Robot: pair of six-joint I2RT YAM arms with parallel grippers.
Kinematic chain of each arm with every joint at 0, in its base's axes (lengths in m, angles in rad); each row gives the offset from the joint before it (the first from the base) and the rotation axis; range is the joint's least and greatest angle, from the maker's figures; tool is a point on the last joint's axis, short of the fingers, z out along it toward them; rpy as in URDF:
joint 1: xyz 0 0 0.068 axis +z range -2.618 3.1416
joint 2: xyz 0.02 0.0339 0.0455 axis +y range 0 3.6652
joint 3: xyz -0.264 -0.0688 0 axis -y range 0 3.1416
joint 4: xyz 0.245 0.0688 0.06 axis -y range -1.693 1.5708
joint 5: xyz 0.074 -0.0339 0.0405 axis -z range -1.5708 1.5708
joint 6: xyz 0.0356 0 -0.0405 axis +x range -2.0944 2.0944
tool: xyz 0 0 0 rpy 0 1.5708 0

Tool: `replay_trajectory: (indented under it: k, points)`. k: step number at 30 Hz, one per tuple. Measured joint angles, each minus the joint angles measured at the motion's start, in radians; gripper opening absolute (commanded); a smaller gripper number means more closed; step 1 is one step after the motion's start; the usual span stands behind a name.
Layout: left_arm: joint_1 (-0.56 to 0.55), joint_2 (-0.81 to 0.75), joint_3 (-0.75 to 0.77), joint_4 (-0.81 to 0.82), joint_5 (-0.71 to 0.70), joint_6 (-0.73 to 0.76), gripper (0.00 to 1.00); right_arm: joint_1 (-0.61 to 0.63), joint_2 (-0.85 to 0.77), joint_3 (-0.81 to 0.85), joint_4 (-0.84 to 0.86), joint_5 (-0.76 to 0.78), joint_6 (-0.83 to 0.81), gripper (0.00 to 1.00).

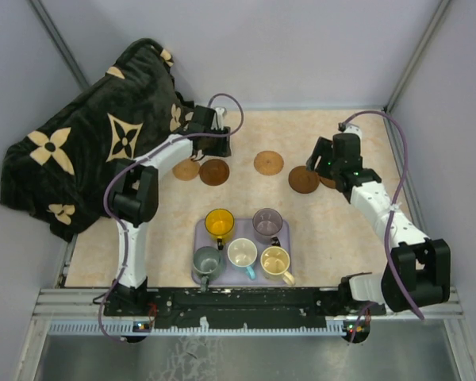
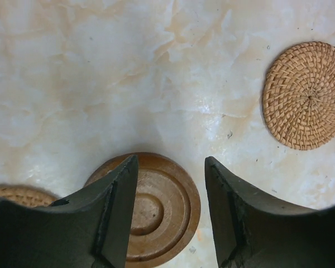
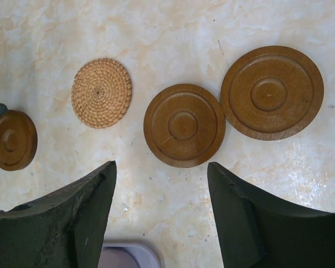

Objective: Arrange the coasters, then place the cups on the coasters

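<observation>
Five coasters lie in a row across the table: a tan one (image 1: 186, 169), a dark brown one (image 1: 214, 171), a woven tan one (image 1: 268, 163), a dark brown one (image 1: 303, 179), and another brown one (image 1: 328, 182) half hidden by the right arm. My left gripper (image 2: 171, 162) hangs open over the left brown coaster (image 2: 159, 206), which lies flat on the table. The right gripper (image 3: 162, 165) is open and holds nothing, just short of two brown coasters (image 3: 184, 125) (image 3: 272, 92). Five cups stand on the lavender tray (image 1: 282, 238): yellow (image 1: 219, 223), purple-grey (image 1: 266, 223), grey-green (image 1: 207, 260), white with a blue handle (image 1: 242, 254), cream (image 1: 275, 260).
A black blanket with cream flower shapes (image 1: 87, 151) is heaped at the back left, close behind the left arm. Grey walls close in the table on three sides. The tray's corner (image 3: 128, 257) shows just below the right fingers.
</observation>
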Motion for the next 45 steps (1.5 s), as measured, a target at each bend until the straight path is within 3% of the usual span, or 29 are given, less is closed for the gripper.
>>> replay_trajectory:
  k: [9, 18, 24, 32, 34, 39, 45]
  points:
    - [0.048, -0.207, -0.071, -0.035, 0.047, 0.028, 0.61, 0.011, 0.056, 0.010, 0.023, -0.028, -0.002, 0.67]
    - [0.098, -0.452, -0.355, 0.058, 0.011, -0.010, 0.61, 0.149, 0.214, 0.180, 0.021, 0.028, -0.055, 0.67]
    - [0.153, -0.464, -0.478, 0.097, -0.040, -0.046, 0.62, 0.171, 0.382, 0.323, 0.003, 0.055, -0.090, 0.66]
    - [0.167, -0.408, -0.481, 0.165, -0.071, -0.063, 0.62, 0.237, 0.676, 0.549, -0.042, 0.097, -0.155, 0.64]
    - [0.167, -0.384, -0.481, 0.171, -0.074, -0.066, 0.58, 0.243, 0.716, 0.575, -0.057, 0.098, -0.161, 0.63]
    - [0.167, -0.354, -0.481, 0.168, -0.038, -0.084, 0.24, 0.244, 0.770, 0.620, -0.077, 0.101, -0.179, 0.59]
    - [0.150, -0.354, -0.498, 0.173, 0.033, -0.104, 0.22, 0.244, 0.803, 0.646, -0.087, 0.100, -0.200, 0.49]
